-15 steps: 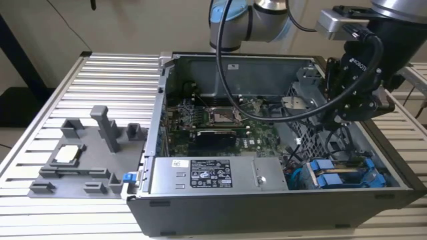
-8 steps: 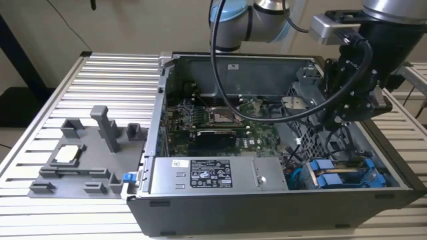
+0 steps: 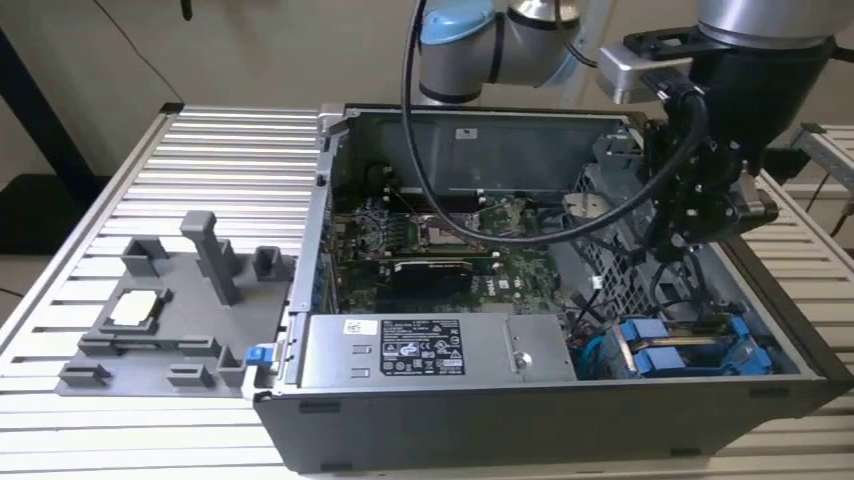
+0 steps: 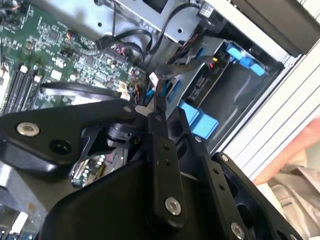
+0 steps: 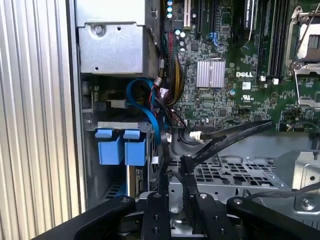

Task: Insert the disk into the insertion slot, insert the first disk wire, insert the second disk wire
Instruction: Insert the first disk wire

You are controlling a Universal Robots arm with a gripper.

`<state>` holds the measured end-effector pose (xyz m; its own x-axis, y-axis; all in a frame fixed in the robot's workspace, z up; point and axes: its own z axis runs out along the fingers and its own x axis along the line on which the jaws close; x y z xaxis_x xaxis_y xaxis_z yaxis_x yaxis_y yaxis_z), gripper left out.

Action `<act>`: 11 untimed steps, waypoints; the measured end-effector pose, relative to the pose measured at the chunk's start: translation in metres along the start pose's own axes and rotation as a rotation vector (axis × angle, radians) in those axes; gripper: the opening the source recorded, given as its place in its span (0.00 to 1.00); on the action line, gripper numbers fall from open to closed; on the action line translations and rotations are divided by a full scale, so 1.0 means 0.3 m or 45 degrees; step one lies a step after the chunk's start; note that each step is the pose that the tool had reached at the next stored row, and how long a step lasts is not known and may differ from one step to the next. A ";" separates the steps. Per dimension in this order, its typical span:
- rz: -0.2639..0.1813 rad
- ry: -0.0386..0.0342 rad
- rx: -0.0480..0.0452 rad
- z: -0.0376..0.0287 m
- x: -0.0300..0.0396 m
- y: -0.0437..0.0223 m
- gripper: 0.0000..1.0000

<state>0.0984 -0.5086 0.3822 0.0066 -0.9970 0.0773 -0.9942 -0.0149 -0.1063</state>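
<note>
the hand (image 5: 175, 170) hangs inside the open computer case (image 3: 534, 410) on the table (image 3: 200, 150), over the holed wall of the metal cage (image 5: 230, 172), part open around a thin black wire (image 5: 235, 135). the disk (image 5: 122, 149), in its blue frame, already sits in the slot (image 5: 115, 126) at the cage's other end, blue tabs up. from the hand it lies along the cage, toward the end beside the grey power box (image 3: 414, 350).

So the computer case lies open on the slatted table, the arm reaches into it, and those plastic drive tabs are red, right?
Not red: the drive tabs are bright blue, as the exterior view shows. The computer case does lie open on the slatted table, with the arm reaching in.
</note>
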 end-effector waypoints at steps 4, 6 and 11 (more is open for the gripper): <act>-0.002 0.0249 0.014 -0.002 -0.015 0.042 0.27; -0.002 0.0408 0.024 -0.001 -0.024 0.057 0.27; -0.002 0.0640 0.056 0.004 -0.053 0.097 0.27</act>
<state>0.0693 -0.4933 0.3766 0.0017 -0.9919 0.1271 -0.9885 -0.0209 -0.1499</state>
